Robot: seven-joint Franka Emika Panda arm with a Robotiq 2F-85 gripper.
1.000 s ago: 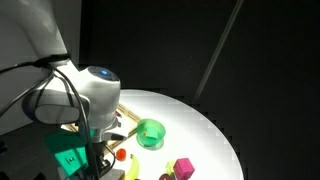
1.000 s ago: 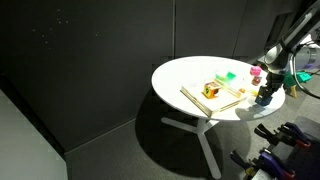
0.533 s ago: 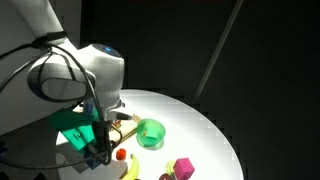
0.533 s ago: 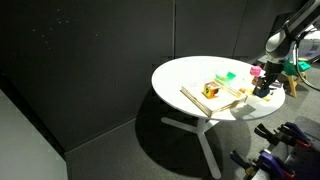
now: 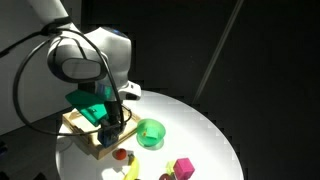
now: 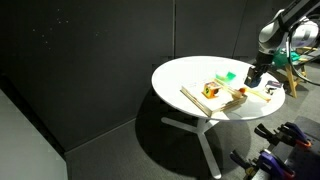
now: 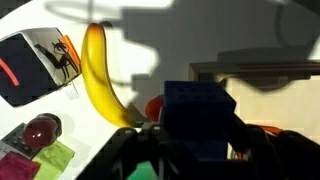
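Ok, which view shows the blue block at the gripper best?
The wrist view: the blue block fills the centre of the frame, clamped between the fingers of the gripper. In exterior view 2 the gripper is small and dark, and the block is only a small dark blue patch.

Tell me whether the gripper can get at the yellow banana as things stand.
Probably not to grasp: the gripper is shut on a dark blue cube, so its jaws are full. The curved yellow banana lies uncovered on the white table below, so the way down looks free.
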